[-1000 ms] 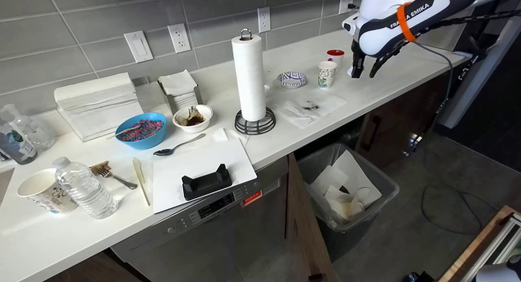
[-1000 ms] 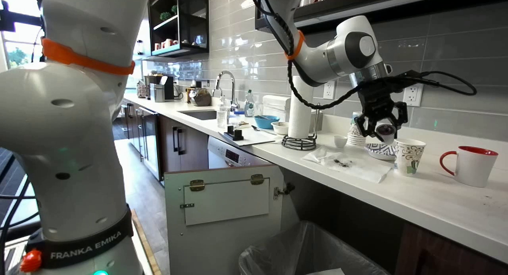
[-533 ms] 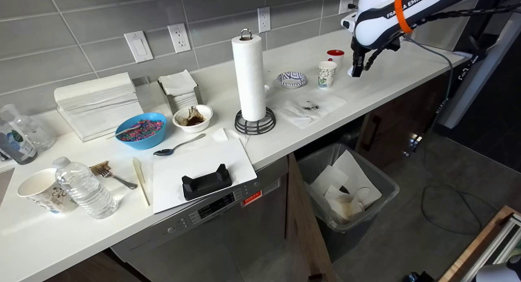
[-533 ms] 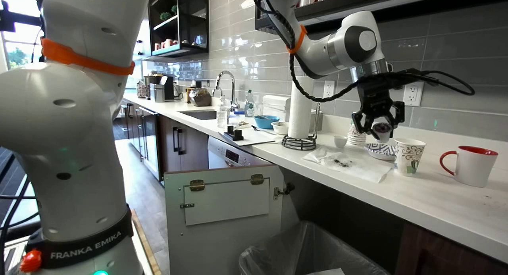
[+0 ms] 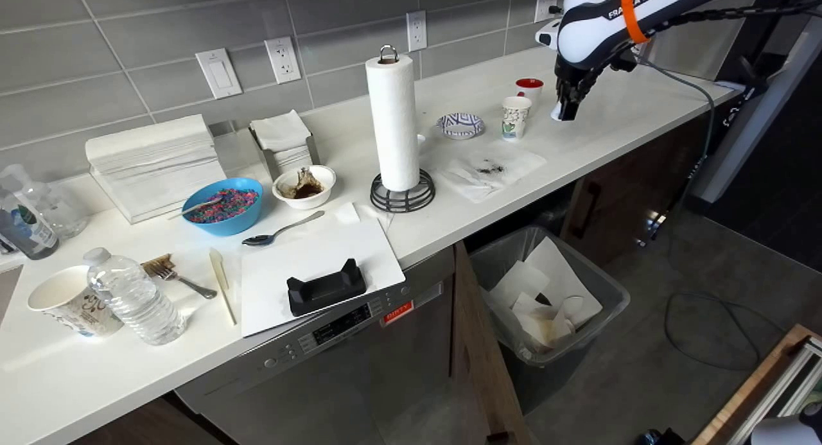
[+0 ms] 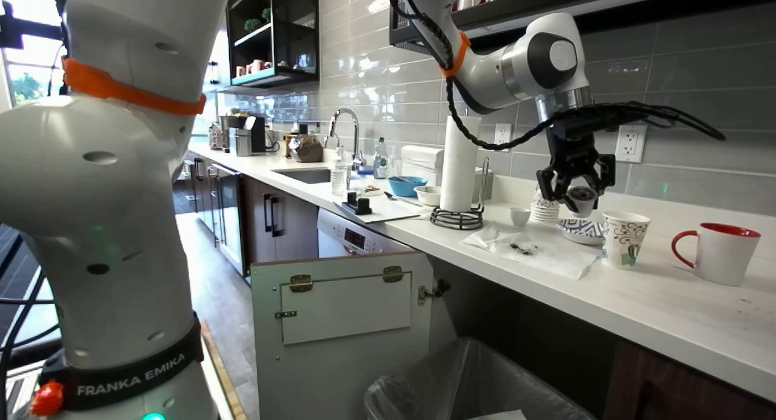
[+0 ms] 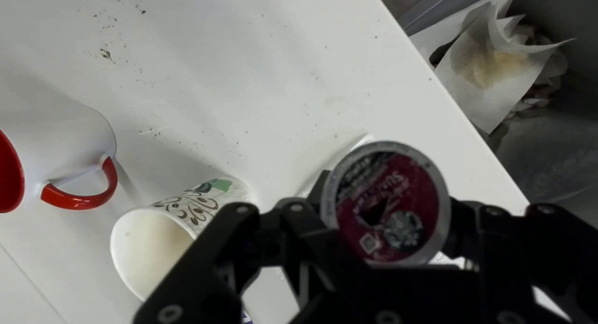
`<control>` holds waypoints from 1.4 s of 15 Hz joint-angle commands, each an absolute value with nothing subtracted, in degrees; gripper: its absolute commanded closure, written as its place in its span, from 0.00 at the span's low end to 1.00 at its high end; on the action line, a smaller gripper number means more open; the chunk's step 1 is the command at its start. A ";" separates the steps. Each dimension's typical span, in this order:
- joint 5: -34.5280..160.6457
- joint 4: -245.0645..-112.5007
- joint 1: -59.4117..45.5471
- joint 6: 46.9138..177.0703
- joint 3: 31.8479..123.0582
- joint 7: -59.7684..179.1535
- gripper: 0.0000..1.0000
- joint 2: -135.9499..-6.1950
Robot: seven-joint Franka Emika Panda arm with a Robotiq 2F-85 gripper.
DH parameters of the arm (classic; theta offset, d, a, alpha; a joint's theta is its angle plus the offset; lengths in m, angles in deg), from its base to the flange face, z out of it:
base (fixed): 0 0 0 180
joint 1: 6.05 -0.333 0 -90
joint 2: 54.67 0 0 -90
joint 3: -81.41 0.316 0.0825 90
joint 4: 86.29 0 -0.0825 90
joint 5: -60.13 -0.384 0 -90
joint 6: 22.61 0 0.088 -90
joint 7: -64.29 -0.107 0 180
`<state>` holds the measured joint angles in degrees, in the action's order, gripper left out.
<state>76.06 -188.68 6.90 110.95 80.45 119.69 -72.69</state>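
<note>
My gripper (image 6: 583, 200) is shut on a small coffee pod (image 7: 387, 198) with a white rim and a dark red foil lid that has a dark hole in it. The lid faces the wrist camera. The pod also shows in both exterior views (image 6: 581, 210) (image 5: 556, 112), held above the counter. Nearest are a printed paper cup (image 6: 624, 241), also in the wrist view (image 7: 149, 249), and a white mug with red inside and handle (image 6: 724, 256), also in the wrist view (image 7: 60, 141). A blue-patterned bowl (image 5: 460, 128) stands by the cup.
Dark grounds lie on a crumpled white paper (image 5: 514, 165). A paper towel roll (image 5: 393, 124) stands on a wire holder. A lined trash bin (image 5: 613, 304) holding papers sits below the counter edge, beside an open cabinet door (image 6: 339, 371). A blue bowl (image 5: 241, 223) is farther along.
The arm and gripper have shifted slightly and the gripper has turned a little, the pod still between the fingers. The pod has moved slightly left in an exterior view. The counter items have not moved.
</note>
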 commanded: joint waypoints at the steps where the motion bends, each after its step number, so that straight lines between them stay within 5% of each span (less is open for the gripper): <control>1: 74.23 -186.43 6.05 109.92 79.33 120.15 0.86 -74.16; 4: 71.98 -187.27 5.04 111.36 78.59 109.16 0.86 -74.11; 5: 72.58 -199.01 4.61 119.94 78.45 104.11 0.86 -70.84; 11: 80.90 -216.60 0.55 131.86 73.79 79.54 0.86 -67.93; 19: 91.78 -224.57 -4.05 135.41 70.05 60.98 0.86 -63.77; 21: 92.39 -224.51 -4.32 135.31 70.34 59.94 0.36 -63.64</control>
